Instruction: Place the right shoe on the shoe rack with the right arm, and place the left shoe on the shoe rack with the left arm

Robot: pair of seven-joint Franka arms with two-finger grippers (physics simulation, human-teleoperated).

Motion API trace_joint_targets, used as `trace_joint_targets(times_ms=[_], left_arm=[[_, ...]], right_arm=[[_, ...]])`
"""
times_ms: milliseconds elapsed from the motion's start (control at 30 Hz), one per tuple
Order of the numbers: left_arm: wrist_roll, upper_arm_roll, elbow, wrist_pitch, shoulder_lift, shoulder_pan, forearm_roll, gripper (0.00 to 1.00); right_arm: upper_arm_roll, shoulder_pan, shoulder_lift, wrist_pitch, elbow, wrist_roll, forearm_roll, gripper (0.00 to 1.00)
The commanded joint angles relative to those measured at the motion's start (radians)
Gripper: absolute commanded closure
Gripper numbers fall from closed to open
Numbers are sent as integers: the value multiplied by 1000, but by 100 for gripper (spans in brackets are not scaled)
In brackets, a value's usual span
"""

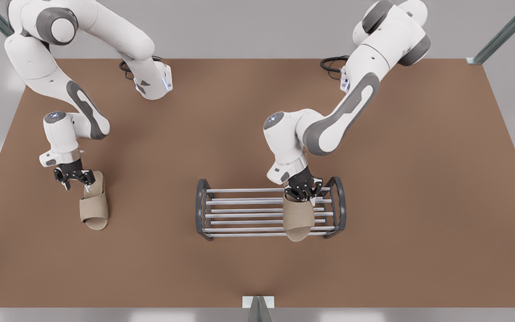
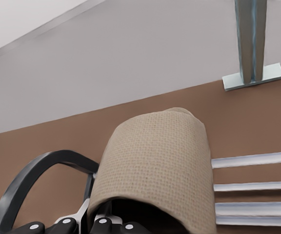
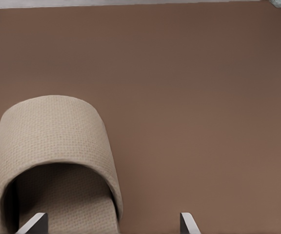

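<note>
On the front view's left, the right claw (image 1: 75, 177) hangs low over the brown worktop (image 1: 418, 201), at the heel end of a beige slipper (image 1: 94, 206) that lies flat there, toe pointing away from the claw. In the right wrist view the two fingertips (image 3: 33, 225) stand wide apart; one sits over the slipper's (image 3: 52, 161) insole just behind the arched upper, the other over bare worktop (image 3: 204, 97) beside it. So this claw is released and grasps nothing.

To the front view's right, the left claw (image 1: 303, 190) is at the shoe rack (image 1: 221, 210), near its end frame on that side. It is clenched on the side edge of the upper of the second slipper (image 1: 298, 221), which lies across the rack's top bars with its toe past the bar farthest from the claw. The left wrist view shows the black fingers (image 2: 101, 226) closed at this slipper's (image 2: 160, 161) upper, with the dark arched end frame (image 2: 38, 170) and silver bars (image 2: 252, 187) either side.
</note>
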Motion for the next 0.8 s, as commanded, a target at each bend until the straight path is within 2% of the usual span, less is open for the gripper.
trace_joint_targets(times_ms=[0, 233, 300, 567, 667, 733, 767], left_arm=[[-286, 0, -27, -4, -6, 2, 39, 79], [-309, 0, -55, -6, -9, -1, 47, 79], [-306, -3, -53, -9, -10, -3, 45, 0], [-294, -12, -55, -75, -33, -24, 34, 0], [-291, -129, -33, -179, -75, -18, -59, 0], [-243, -215, 68, -329, -93, -12, -156, 0], [-164, -221, 102, -363, -127, 43, -234, 0]], right_arm=[[1, 2, -2, -1, 2, 13, -5, 0], [2, 34, 9, -1, 53, 12, -7, 0], [1, 32, 12, -1, 59, 12, -11, 0], [1, 34, 50, -1, 73, 12, -24, 0], [1, 32, 65, -1, 91, 12, -21, 0], [2, 32, 85, -1, 108, 12, -19, 0], [1, 32, 88, -1, 111, 12, -21, 0]])
